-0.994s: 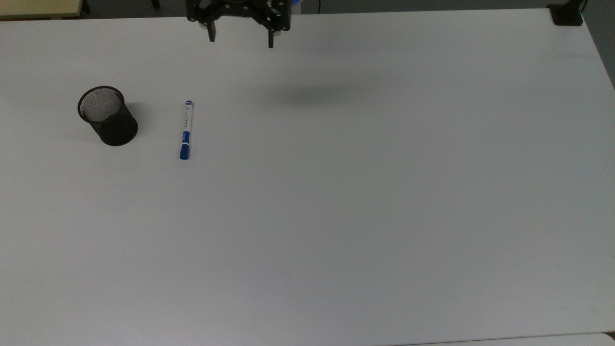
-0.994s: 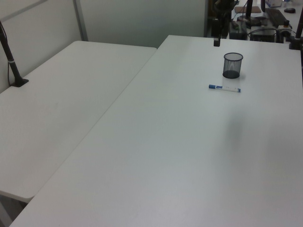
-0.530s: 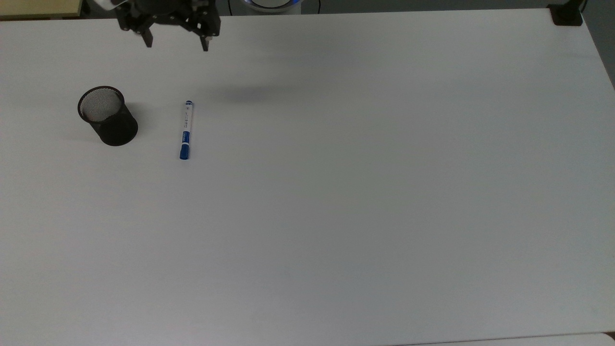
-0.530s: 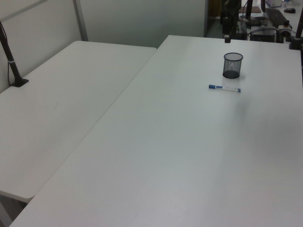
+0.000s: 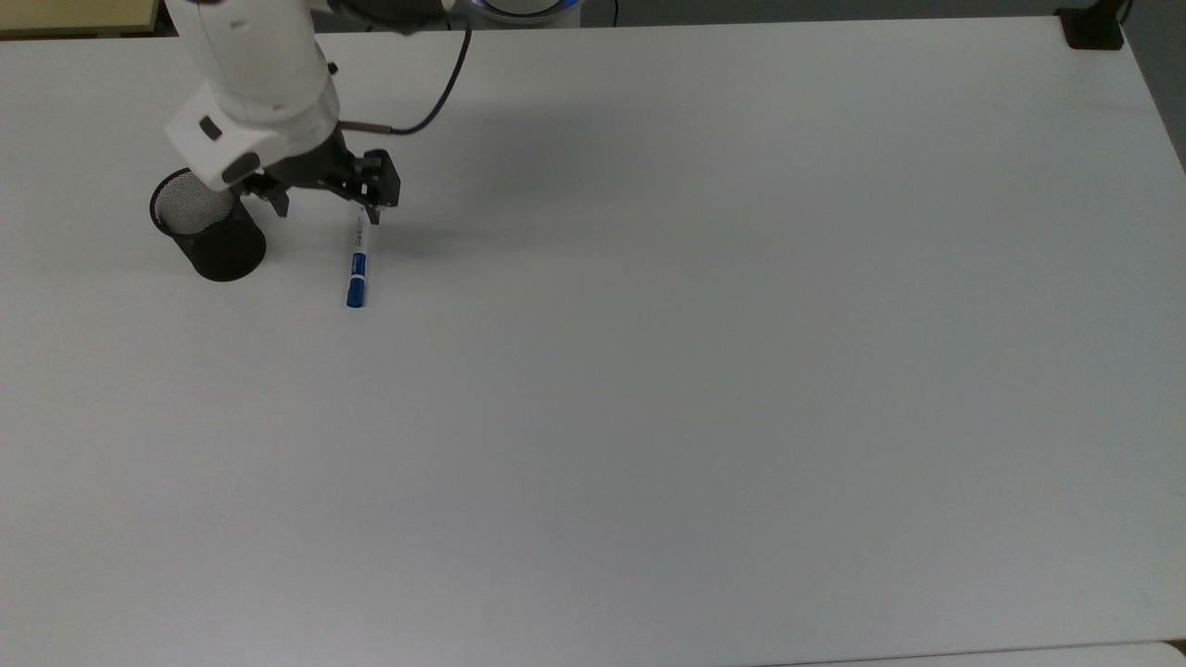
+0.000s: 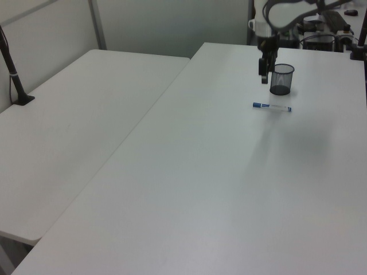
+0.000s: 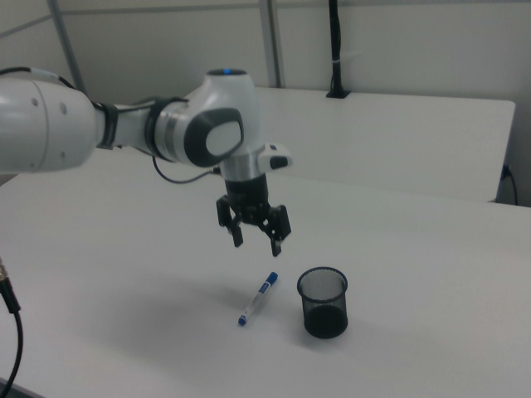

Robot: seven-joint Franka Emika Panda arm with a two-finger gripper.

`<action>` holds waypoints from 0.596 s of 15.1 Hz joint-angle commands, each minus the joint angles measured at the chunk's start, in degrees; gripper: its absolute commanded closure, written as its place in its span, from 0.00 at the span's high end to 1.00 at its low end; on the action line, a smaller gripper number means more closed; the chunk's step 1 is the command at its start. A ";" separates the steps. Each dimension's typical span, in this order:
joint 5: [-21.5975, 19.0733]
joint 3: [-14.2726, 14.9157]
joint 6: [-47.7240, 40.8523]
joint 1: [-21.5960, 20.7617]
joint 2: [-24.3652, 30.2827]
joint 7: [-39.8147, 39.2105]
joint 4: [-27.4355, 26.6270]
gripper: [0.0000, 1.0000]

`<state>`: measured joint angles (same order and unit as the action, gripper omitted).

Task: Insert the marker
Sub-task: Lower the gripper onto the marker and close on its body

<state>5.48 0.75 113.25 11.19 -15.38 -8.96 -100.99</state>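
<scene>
Barely started, going by how things lie. Slim white-barrelled marker with blue cap and blue label band [image 5: 358,259] lying flat on the plain white tabletop [image 5: 704,371], untouched, just beside the black mesh cup [image 5: 208,225] but not touching it. Same story in the right view: marker [image 7: 257,298] flat on the table, cup [image 7: 322,302] upright on the right view's right, mouth open and nothing inside as far as can be seen.

Black two-finger gripper [image 5: 326,210] on the white arm hovering above the gap between cup and marker, fingers spread wide and holding nothing. In the right view, gripper [image 7: 255,239] clearly up in the air over the marker, well off the table. In the left view, gripper [image 6: 264,73] hanging beside the cup [image 6: 281,79], marker [image 6: 272,106] lying in front.

So: nothing done yet. Left to do, probably: drop down over the barrel, pinch it, lift, tip it upright, lower into the cup. Thin round barrel, could roll if nudged off-centre.
</scene>
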 commanded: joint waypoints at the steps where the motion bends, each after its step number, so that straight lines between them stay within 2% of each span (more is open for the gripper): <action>1: 1.81 -0.04 5.30 -0.03 -2.81 -0.71 -1.76 0.89; 5: 2.43 -0.04 9.79 -0.21 -6.33 -0.10 -1.84 0.76; 8: 2.52 -0.13 10.85 -0.73 -7.82 1.40 -1.84 0.52; 9: 2.52 -0.13 10.85 -1.00 -8.17 1.40 -1.84 0.38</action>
<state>7.19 0.65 122.82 11.01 -23.44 -8.76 -102.09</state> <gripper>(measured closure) 0.366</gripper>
